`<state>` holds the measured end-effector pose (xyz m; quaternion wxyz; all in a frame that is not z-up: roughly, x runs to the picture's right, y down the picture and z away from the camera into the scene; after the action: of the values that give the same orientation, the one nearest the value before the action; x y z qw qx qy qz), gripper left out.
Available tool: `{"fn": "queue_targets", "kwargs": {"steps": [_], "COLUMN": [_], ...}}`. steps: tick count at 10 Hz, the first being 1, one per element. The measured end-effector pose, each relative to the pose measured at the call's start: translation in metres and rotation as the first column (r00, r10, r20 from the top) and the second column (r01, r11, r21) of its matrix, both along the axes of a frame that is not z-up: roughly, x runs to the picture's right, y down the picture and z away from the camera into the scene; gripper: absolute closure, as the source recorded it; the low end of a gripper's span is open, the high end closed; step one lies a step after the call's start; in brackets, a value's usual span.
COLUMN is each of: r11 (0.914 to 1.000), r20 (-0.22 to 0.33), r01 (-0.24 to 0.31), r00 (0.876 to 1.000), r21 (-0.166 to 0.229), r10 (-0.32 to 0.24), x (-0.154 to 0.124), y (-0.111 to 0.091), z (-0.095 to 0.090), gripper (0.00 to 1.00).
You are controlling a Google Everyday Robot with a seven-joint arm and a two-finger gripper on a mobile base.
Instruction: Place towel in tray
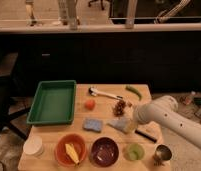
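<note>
Since the towel (117,123) lies crumpled toward the table's (102,108) right edge, well apart from the green tray (53,101) at the left edge, the claw (130,123) hangs above it, presumably to lift it; whether it grips, I cannot tell.

No readable text, labels or numbers anywhere, gripper (129,125) above the towel (115,122) on the table (108,89)
</note>
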<state>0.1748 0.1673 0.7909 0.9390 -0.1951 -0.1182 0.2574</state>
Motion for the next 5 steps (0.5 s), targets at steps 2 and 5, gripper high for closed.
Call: {"fn": "queue_targets", "kwargs": {"steps": [2,5], "r11": [0.9998,0.9974], "r20": [0.040,0.066], "r01": [-0.014,-0.011], "r00": [0.999,0.998], "r21": [-0.013,-0.071], "r10": [0.015,0.016], "x": [-0.001,-0.003], "y": [0.010,0.026], "z": [0.009,0.025], "gripper": [0.20,0.20]}}
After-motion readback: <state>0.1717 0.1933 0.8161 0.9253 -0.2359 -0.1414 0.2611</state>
